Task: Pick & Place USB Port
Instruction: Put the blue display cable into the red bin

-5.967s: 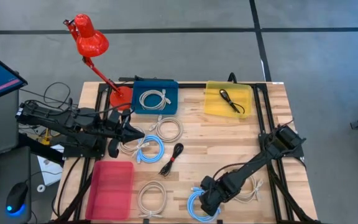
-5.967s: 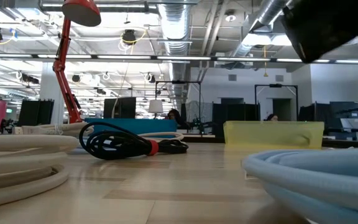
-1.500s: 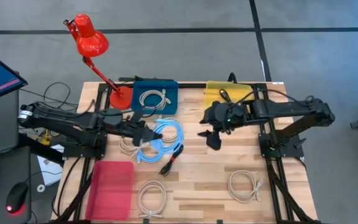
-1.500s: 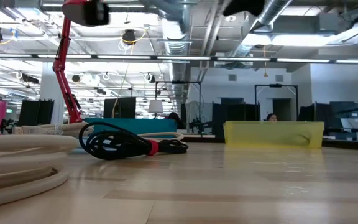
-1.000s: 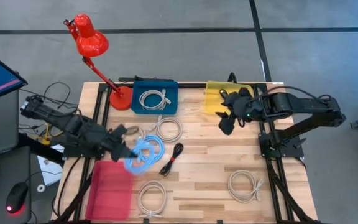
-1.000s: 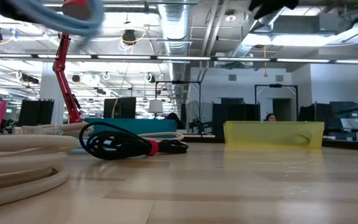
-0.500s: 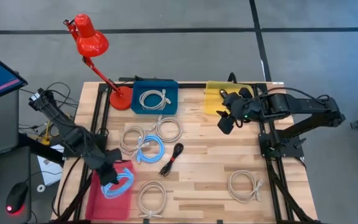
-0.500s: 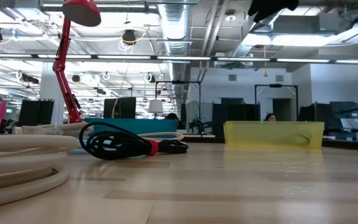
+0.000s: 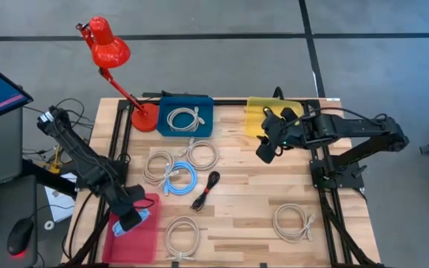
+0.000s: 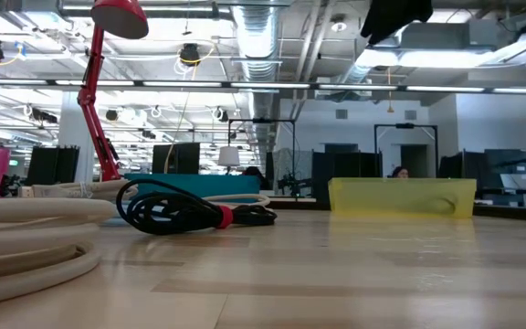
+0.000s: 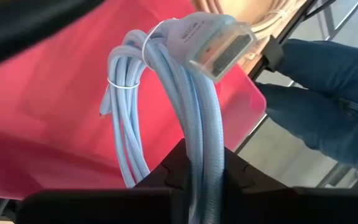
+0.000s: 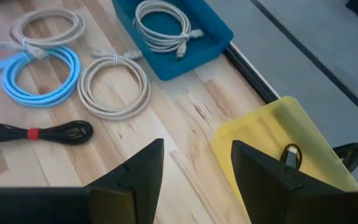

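A pale-wood slatted worktop [image 9: 244, 186] stands on a grey concrete floor, with an open-plan room of ducts and strip lights behind. The left gripper [image 9: 129, 217], clenched around a coiled light-blue USB cable [image 11: 185, 118], hangs over the red bin [image 9: 136, 234] at the worktop's near left corner. The right gripper [image 9: 267, 149], fingers [image 12: 138, 168] spread and holding nothing, hovers just beside the yellow bin [image 9: 255, 119]. A blue bin [image 9: 166, 100], a red desk lamp [image 9: 106, 45], 1 black cable [image 9: 205, 190] and several white coils occupy the boards.
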`<action>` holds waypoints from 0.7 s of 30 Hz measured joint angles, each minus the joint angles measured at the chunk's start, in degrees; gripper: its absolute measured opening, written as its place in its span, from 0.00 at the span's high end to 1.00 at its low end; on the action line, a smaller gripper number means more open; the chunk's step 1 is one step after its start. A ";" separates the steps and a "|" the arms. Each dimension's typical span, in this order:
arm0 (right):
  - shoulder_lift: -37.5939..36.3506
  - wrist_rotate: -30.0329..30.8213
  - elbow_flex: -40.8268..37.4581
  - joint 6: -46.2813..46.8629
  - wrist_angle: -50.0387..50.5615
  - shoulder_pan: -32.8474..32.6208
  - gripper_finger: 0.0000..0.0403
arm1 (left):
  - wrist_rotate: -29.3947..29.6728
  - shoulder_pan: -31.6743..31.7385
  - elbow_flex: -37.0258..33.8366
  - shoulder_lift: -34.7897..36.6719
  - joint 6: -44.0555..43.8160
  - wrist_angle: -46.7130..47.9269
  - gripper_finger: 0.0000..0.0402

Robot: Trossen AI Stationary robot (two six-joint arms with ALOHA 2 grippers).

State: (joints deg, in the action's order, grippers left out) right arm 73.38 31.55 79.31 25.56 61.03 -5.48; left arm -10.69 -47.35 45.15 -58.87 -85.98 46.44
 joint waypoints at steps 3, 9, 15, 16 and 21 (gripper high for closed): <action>0.05 -0.02 -0.07 0.00 0.30 0.00 0.56 | -0.07 0.00 0.00 -1.06 0.06 -0.21 0.92; 0.05 -0.02 -0.04 0.00 0.27 0.00 0.57 | -0.07 0.00 0.00 -2.43 0.16 -0.22 0.92; 0.05 -0.03 -0.04 -0.04 0.29 0.00 0.57 | 0.14 0.00 0.00 -2.65 -0.21 -0.26 0.79; 0.05 -0.07 -0.04 -0.04 0.32 0.00 0.57 | -0.14 0.00 0.00 -2.65 -0.26 -0.24 0.76; 0.05 -0.17 -0.04 -0.46 1.83 0.00 0.56 | -6.61 0.00 0.00 -2.65 -0.26 1.16 0.63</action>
State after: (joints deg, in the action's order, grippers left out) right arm 73.43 31.38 79.26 25.10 62.86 -5.48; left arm -17.30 -47.35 45.15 -61.52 -86.23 47.60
